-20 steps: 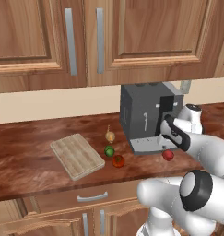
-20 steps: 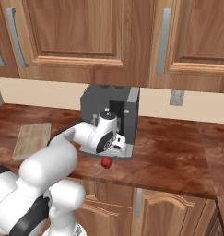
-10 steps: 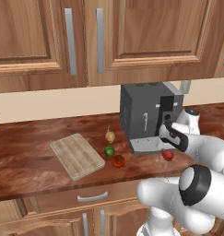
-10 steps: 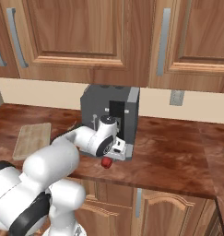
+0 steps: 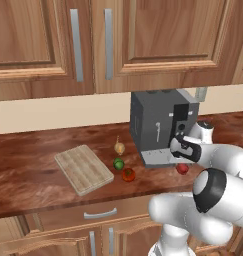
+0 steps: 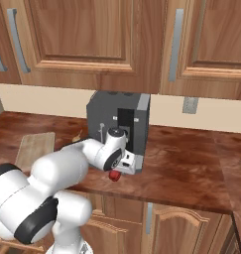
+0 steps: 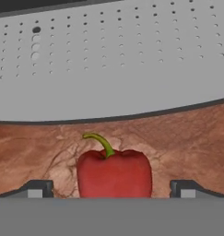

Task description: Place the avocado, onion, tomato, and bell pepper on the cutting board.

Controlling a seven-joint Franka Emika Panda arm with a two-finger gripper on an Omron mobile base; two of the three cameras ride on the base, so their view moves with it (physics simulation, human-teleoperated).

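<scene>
Gripper [image 7: 111,190] spread wide, its 2 fingertips [image 7: 37,189] standing either side of the bell pepper [image 7: 114,173] with clear gaps, nothing pinched. In the hand view, pepper red with a curved green stem, sitting on the brown counter [image 7: 187,143] just in front of the coffee machine's perforated grey drip tray [image 7: 109,60].

From the left base view, taking the dark grey coffee machine [image 5: 160,125] as landmark: bell pepper [image 5: 182,169] just beside its front right corner, under the hand. Onion [image 5: 119,147] just left of the machine, pale with a thin stalk. Avocado [image 5: 118,164] in front of the onion, left of the machine's base. Tomato [image 5: 128,174] touching or nearly touching the avocado, slightly nearer the counter edge. Cutting board [image 5: 83,168] further left of the machine, beyond those 3, lying flat and bare.

From the right base view: bell pepper [image 6: 114,175] below the hand at the machine's [image 6: 117,124] front, near the counter edge; cutting board [image 6: 33,149] well apart to the machine's left.
</scene>
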